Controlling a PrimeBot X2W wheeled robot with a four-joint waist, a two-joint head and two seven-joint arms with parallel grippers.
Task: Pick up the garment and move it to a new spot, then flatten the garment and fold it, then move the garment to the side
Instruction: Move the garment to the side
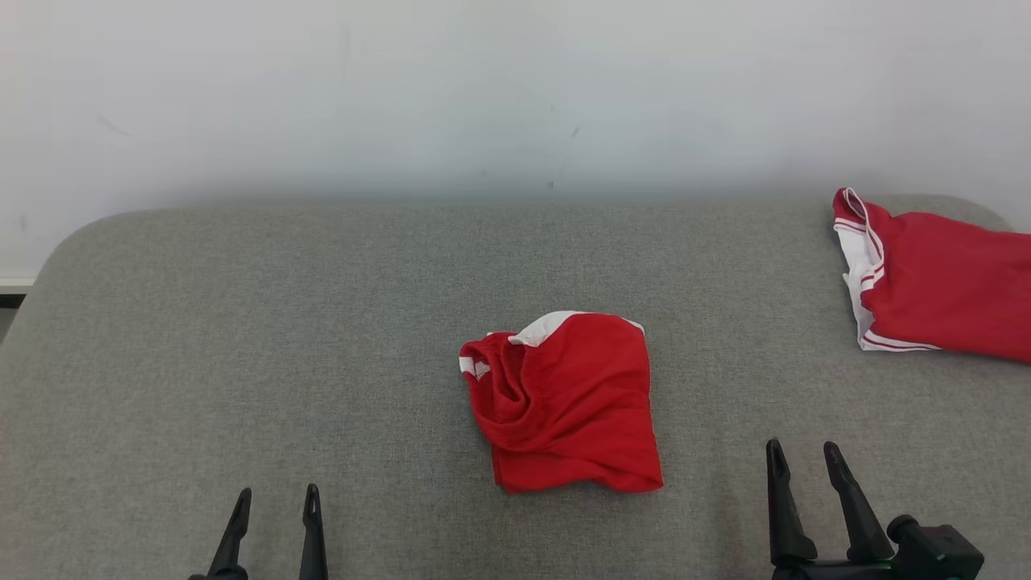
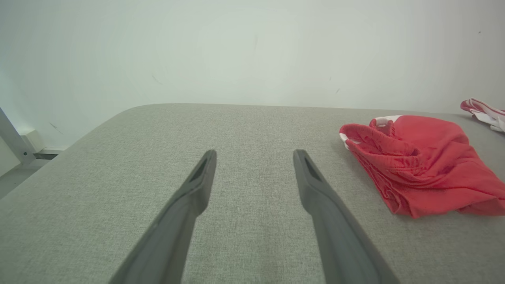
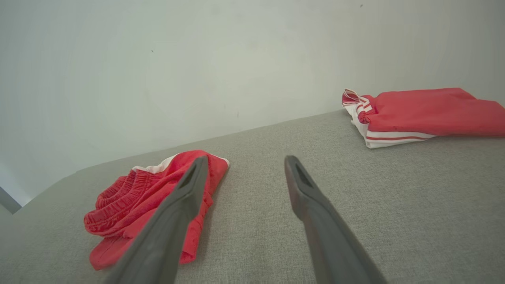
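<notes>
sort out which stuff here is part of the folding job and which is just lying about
For the job: crumpled red shorts mid-surface; left pincer and right pincer, both open, empty.

Just lying about: folded red-and-white garment at the far right, seemingly already set aside.

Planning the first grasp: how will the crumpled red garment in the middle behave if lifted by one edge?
Probably floppy: the red garment lies in soft wrinkles, so it should drape when lifted. Likely light, being thin cloth. Pushing would probably bunch it on the textured grey surface rather than slide it.
</notes>
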